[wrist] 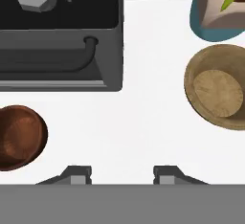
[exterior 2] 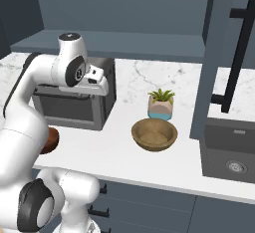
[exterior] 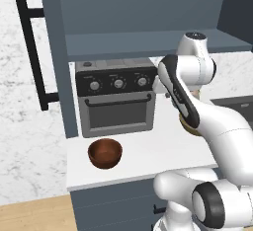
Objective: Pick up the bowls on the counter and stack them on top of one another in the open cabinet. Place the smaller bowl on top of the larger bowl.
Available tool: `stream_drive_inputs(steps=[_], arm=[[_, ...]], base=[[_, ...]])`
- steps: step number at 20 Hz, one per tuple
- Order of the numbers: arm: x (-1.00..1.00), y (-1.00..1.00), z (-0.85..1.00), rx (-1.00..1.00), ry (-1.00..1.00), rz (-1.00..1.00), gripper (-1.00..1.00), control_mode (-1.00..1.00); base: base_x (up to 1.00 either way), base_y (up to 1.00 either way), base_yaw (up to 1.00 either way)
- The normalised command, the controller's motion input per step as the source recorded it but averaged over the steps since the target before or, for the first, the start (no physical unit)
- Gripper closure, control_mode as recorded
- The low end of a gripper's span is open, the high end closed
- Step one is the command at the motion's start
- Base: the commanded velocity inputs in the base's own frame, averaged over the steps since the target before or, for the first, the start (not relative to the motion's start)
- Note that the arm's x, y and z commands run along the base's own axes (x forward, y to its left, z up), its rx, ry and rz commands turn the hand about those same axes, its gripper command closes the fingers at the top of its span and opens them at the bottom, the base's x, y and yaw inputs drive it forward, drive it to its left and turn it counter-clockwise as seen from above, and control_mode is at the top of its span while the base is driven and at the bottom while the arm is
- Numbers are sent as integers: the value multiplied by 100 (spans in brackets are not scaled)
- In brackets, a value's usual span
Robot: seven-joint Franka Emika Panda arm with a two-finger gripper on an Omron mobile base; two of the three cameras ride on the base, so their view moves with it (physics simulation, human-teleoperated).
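Pincer (wrist: pixel 121 174) held above the white bench (wrist: pixel 124 122), looking straight down, fingertips (wrist: pixel 76 174) set wide apart with nothing between them, bare bench top under the gap. In the base views the hand up at toaster-oven height, in front of the oven's right end; fingers themselves not made out there.

Smaller bowl (exterior: pixel 105 153), glossy dark reddish-brown, upright on the bench near its front edge, just in front of the grey toaster oven (exterior: pixel 116 99) and toward the bench's left end. Seen from the hand as well (wrist: pixel 19 137), off to one side of the fingertips and clear of them. Mostly hidden behind the arm in the right base view, a brown sliver (exterior 2: pixel 52 141) showing.

Larger bowl (exterior 2: pixel 154 134), tan-brown and shallow, upright around the middle of the bench, well apart from the smaller bowl, empty. Also seen from the hand (wrist: pixel 219 87), on the side opposite the dark bowl. Teal-and-beige plant pot (exterior 2: pixel 161 104) just behind it toward the bench's back edge and marble wall, close but seemingly not touching.

Open cabinet (exterior: pixel 148 42) above the bench, slate blue-grey, plain shelf over the toaster oven. Door (exterior: pixel 52 52) swung out on the left, long black bar handle (exterior: pixel 30 52) on it. Dark sink (exterior 2: pixel 230 150) sunk into the bench at its right end.
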Motion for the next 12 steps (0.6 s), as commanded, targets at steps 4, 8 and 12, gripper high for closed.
stream_drive_inputs(steps=[4,8,12], arm=[[0,-3,-2,0,0,0,-100,-100],[-14,0,-1,4,8,0,-100,-100],[-55,54,-38,8,30,0,-100,-100]], base=[[0,0,0],[0,0,0],[0,0,0]])
